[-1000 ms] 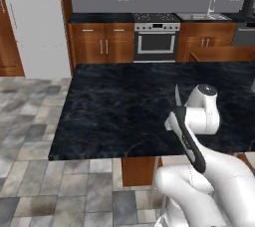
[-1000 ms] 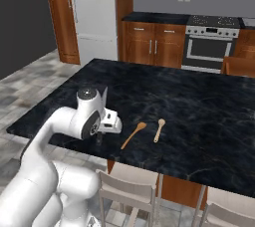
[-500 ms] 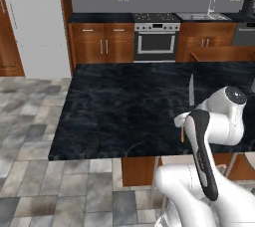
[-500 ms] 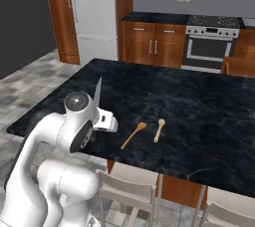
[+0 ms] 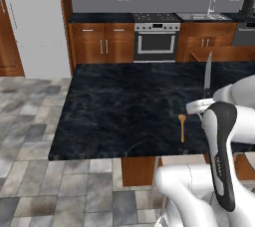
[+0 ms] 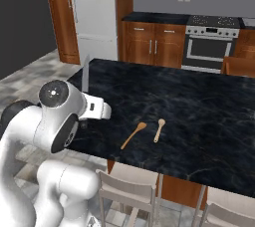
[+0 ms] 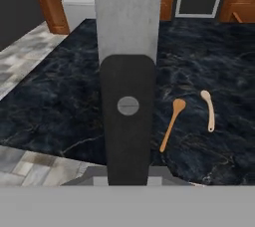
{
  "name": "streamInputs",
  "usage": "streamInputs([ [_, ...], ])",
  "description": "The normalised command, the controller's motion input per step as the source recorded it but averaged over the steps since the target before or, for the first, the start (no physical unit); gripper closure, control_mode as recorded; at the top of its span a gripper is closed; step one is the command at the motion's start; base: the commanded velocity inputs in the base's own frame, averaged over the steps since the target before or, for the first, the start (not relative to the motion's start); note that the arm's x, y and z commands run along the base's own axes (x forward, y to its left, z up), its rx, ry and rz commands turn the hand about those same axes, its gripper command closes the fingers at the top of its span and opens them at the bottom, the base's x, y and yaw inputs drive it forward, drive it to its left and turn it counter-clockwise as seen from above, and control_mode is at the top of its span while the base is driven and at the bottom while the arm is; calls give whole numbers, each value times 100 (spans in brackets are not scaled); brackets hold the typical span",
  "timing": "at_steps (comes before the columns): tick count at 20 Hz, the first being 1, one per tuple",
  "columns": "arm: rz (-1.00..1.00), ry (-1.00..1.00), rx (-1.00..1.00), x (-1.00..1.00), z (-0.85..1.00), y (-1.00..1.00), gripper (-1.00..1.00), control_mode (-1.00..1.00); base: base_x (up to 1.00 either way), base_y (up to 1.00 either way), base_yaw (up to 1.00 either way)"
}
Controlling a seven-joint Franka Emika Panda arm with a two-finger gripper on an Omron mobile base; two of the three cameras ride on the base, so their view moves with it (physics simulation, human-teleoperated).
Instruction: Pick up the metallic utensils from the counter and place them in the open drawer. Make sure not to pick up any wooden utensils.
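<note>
Knife up, drawer to find

Left base: knife (image 5: 207,75) stands blade-up over the bench (image 5: 124,106). Right base: wooden spoons (image 6: 144,132) lie right of the arm. Hand view: claw (image 7: 128,178) clenched on the knife handle, long axis straight ahead.

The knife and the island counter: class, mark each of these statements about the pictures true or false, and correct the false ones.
1. The gripper holds the table knife by its dark handle. True.
2. The knife's blade points down at the counter. False: it stands upright above the hand.
3. Two wooden spoons lie side by side on the counter. True.
4. The wooden spoons lie crossed, one over the other. False: they lie apart.
</note>
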Motion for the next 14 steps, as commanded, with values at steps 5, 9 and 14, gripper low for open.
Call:
streamInputs([
  [5,0,-9,0,-64,58,0,100,-100,0,0,0],
  [9,0,-9,0,-71,31,0,100,-100,0,0,0],
  [14,0,-20,0,-75,7,0,100,-100,0,0,0],
])
